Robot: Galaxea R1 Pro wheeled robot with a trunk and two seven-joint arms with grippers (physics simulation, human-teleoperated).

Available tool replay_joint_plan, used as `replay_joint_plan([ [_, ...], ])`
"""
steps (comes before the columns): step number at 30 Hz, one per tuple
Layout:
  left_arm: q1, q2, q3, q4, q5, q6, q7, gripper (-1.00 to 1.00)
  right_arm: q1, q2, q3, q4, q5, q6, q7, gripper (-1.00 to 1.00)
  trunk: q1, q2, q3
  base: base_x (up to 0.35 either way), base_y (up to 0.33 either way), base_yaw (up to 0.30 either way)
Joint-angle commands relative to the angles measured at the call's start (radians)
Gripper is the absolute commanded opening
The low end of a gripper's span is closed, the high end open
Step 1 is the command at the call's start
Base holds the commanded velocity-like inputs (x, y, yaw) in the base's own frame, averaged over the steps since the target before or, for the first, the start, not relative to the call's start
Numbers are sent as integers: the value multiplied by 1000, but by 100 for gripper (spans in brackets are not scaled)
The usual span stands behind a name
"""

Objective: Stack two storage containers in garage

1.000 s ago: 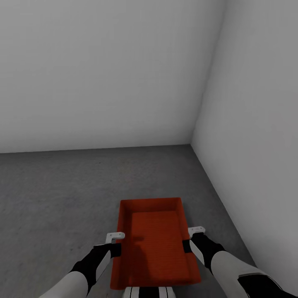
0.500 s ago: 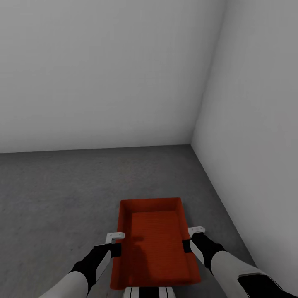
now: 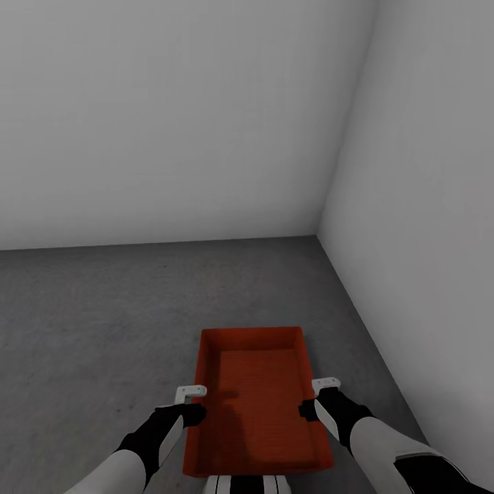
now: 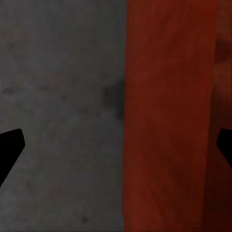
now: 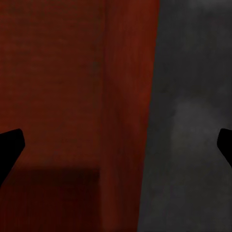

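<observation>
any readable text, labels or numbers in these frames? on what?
None. The red bin has plain walls and a plain ribbed bottom, with no label or mark. The grey concrete floor and the white walls are bare. Both wrist views show just the bin's wall over the floor, and there is no print on either gripper, left or right.

Your two arms have the same look — smooth light grey shells on the forearms, then matte black wrist sections. Each one ends at a gripper, the left gripper [image 3: 193, 405] and the right gripper [image 3: 310, 399], with a small white bracket just behind its black fingers [image 4: 10, 147]. In the wrist views the fingertips are plain black wedges — no markings, cables or screws are visible.
</observation>
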Motion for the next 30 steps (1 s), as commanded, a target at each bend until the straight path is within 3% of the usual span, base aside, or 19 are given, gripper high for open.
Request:
replay_joint_plan([
  [1, 0, -1, 5, -2, 1, 6, 2, 100, 0, 0, 7, -2, 2, 8, -2, 100, 0, 0, -1, 0, 0, 0],
  [25, 0, -1, 5, -2, 1, 6, 2, 100, 0, 0, 7, -2, 2, 8, -2, 100, 0, 0, -1, 0, 0, 0],
  [30, 0, -1, 5, -2, 1, 6, 2, 100, 0, 0, 7, -2, 2, 8, -2, 100, -2, 1, 15, 0, 0, 0],
])
